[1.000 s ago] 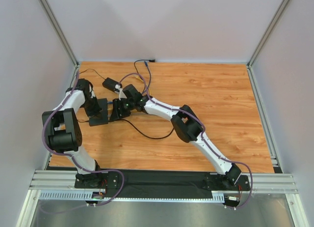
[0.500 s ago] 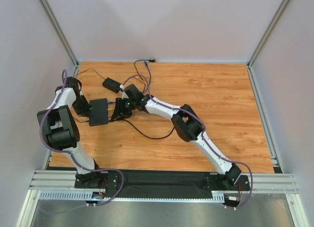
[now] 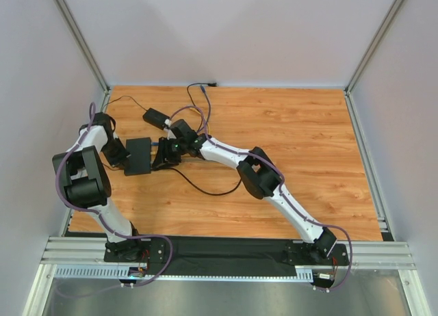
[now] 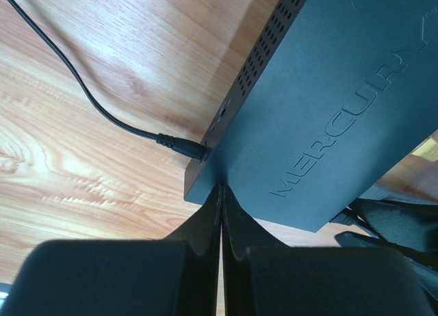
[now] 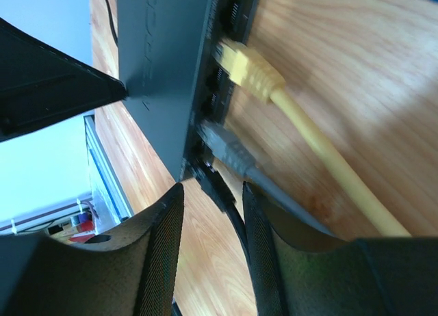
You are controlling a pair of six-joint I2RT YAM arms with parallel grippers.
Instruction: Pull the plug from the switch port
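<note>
The switch lies flat on the left part of the table. Its long axis runs from near to far, and the port row is on its right edge. The right gripper is just beside that edge and faces the ports, so it is the nearer one for the pull. Its jaws stand about half open with the black plug of the end port between them, and we see no pad touching it. A grey plug and a yellow plug sit further along the row. The left gripper is fully closed and holds nothing. Its tips touch the switch on the opposite side, near a corner. We judge that the pull must go straight away from the port edge, along the cable.
</note>
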